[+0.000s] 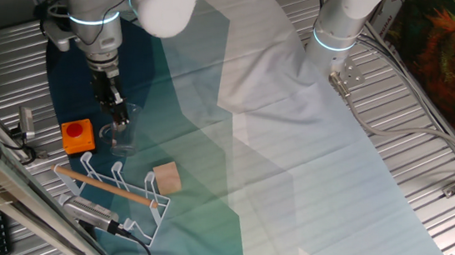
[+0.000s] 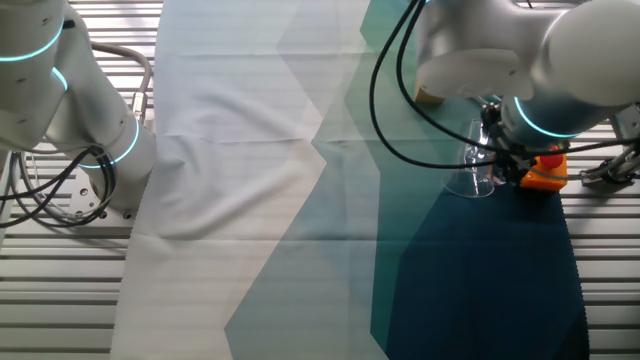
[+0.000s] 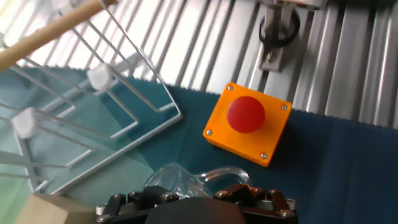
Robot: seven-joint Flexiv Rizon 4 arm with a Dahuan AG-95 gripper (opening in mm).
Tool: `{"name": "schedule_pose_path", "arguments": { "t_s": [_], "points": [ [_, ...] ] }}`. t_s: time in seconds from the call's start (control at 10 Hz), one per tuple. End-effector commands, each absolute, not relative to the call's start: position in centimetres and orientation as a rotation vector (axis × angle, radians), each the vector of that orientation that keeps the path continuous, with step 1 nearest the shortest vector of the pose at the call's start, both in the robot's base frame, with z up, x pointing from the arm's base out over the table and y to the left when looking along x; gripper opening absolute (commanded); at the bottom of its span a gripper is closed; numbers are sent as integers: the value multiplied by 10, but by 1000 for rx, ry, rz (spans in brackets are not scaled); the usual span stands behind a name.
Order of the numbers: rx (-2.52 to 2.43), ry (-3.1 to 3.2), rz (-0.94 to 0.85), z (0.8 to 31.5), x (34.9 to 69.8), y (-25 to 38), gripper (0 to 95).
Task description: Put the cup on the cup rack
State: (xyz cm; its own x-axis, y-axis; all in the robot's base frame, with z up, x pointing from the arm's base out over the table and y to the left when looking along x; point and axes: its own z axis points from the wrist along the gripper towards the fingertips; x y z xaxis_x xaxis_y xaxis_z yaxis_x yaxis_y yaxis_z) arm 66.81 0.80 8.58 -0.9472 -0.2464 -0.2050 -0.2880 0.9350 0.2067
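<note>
Evenly, brightly lit from above, with soft shadows only. Slightly blurred in hand view, especially near the bottom edge.

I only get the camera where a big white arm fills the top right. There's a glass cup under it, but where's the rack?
Observer: The arm hides it from you. The other fixed view shows the rack near the table's edge, apart from the cup.
Visitor: Anything else around there?
Observer: A wooden block sits right beside the rack, and an orange box beside the cup.
Visitor: Is the arm holding the cup?
Observer: I can't tell. The hand view shows the cup's handle right at the end effector, but the grip itself is cut off.
</note>
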Motion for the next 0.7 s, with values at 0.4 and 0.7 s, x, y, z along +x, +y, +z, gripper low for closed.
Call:
{"name": "schedule_pose_path", "arguments": {
  "t_s": [0.4, 0.7],
  "points": [
    [-384, 2912, 357, 81, 675, 17, 760],
    [-371, 2915, 368, 79, 675, 18, 760]
  ]
}}
